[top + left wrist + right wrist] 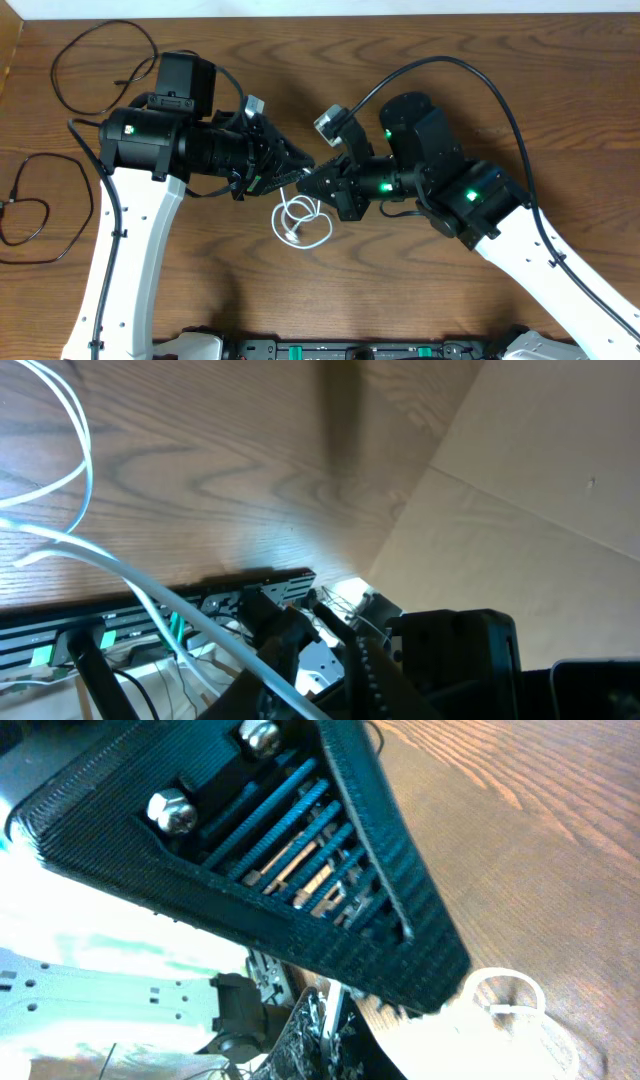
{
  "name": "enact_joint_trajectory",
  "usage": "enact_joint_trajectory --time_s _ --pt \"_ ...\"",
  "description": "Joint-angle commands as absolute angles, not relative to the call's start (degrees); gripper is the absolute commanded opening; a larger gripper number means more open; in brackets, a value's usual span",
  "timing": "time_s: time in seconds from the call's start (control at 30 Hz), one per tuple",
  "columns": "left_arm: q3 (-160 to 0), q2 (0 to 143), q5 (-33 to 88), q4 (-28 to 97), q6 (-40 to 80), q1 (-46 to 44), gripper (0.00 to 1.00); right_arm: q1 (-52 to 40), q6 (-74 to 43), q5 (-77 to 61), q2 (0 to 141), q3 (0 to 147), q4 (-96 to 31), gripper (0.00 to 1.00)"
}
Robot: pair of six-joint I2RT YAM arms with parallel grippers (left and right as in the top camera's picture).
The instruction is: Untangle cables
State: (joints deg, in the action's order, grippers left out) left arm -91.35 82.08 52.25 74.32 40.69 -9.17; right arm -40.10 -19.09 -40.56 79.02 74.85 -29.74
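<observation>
The left gripper (pixel 292 166) sits at the centre of the overhead view, tip to tip with the right gripper (pixel 312 183). Its jaws are nearly closed; whether they grip anything cannot be told. The right gripper is fully closed, with nothing clearly held. The white cable (pixel 300 222) hangs in loops just below both tips, above the wooden table (pixel 450 30). A black cable (pixel 52 68) loops at upper left, and a second black cable (pixel 91 200) lies at the left edge.

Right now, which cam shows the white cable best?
Overhead. It shows most of the white cable as loose loops hanging above the wooden table, so you can read its layout. Left wrist catches only a few strands crossing the frame. Right wrist shows one small washed-out loop at the lower right.
</observation>
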Motion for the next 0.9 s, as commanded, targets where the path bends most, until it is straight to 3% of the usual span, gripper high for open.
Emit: enact_joint_trajectory --time_s 0.0,0.1,0.33,0.47,0.53,0.63,0.87 --pt "-91.7 82.3 53.3 74.4 40.8 -9.3 0.21 -41.6 -19.2 -41.7 78.9 75.7 -29.5 0.01" --pt "-91.7 82.3 53.3 74.5 40.8 -9.3 0.15 -42.1 -18.8 -41.5 78.9 75.7 -29.6 0.01" --pt "-91.7 82.3 53.3 74.5 40.8 -9.3 0.13 -42.1 -18.1 -41.5 78.9 75.7 -29.6 0.01" --pt "-91.7 82.3 53.4 74.5 40.8 -9.3 0.17 -42.0 -18.0 -37.1 78.9 75.7 -30.9 0.01" --pt "-91.7 82.3 53.4 74.5 40.8 -9.3 0.26 -42.0 -18.0 -34.8 78.9 75.7 -32.0 0.01" --pt "-91.7 82.3 53.4 74.5 41.0 -9.3 0.3 -42.0 -18.0 -34.0 78.9 75.7 -32.4 0.01" --pt "-91.7 82.3 53.4 74.5 41.3 -9.3 0.26 -42.1 -18.0 -34.2 78.9 75.7 -32.3 0.01"
